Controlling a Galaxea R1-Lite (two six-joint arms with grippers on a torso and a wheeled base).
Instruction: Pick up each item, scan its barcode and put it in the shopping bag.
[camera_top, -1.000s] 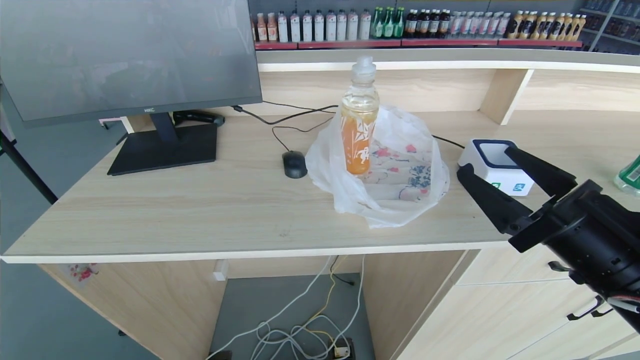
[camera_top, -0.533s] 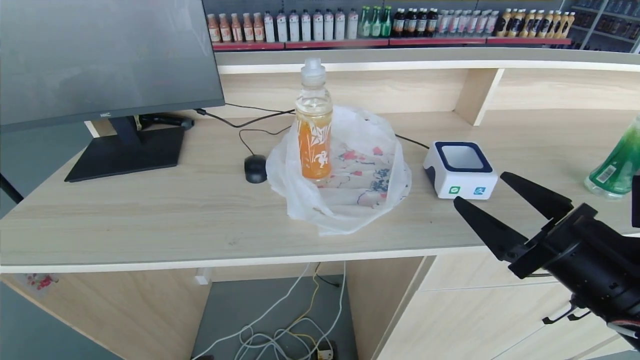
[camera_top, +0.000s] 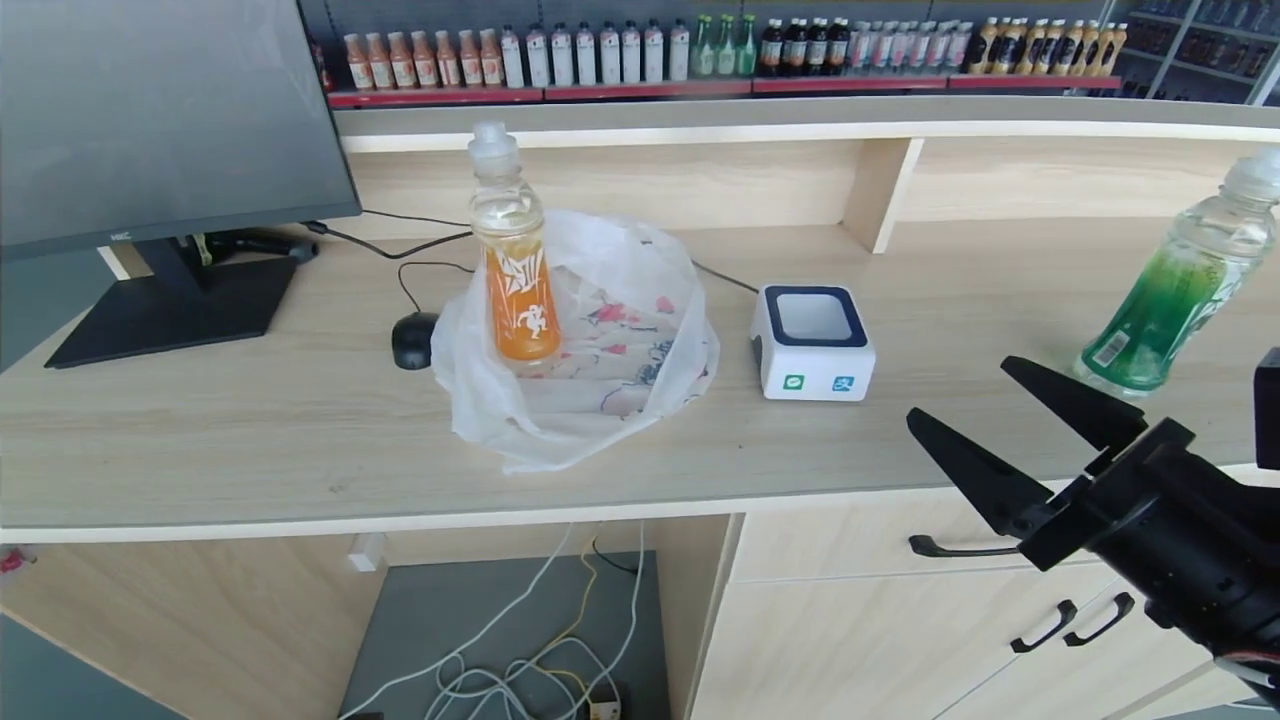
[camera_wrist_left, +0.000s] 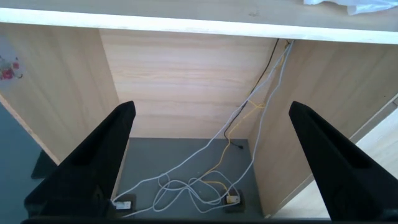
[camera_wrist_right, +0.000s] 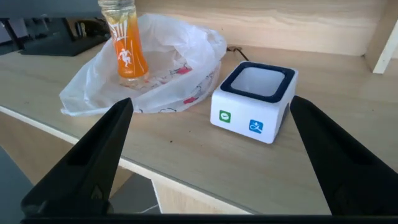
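The tall clear plastic bottle of green drink (camera_top: 1165, 300) stands to the right of the black right gripper (camera_top: 957, 387).

The bottle is upright on the pale wooden worktop (camera_top: 250, 440), a bit further back than the right gripper, whose fingers are wide apart and hold nothing. The black left gripper (camera_wrist_left: 211, 109) hangs high in front of the worktop, fingers apart too, so the right arm is nearer. Since a second ago the view has swung right, and the right gripper has gone from the white box scanner (camera_top: 810, 350) toward the bottle.
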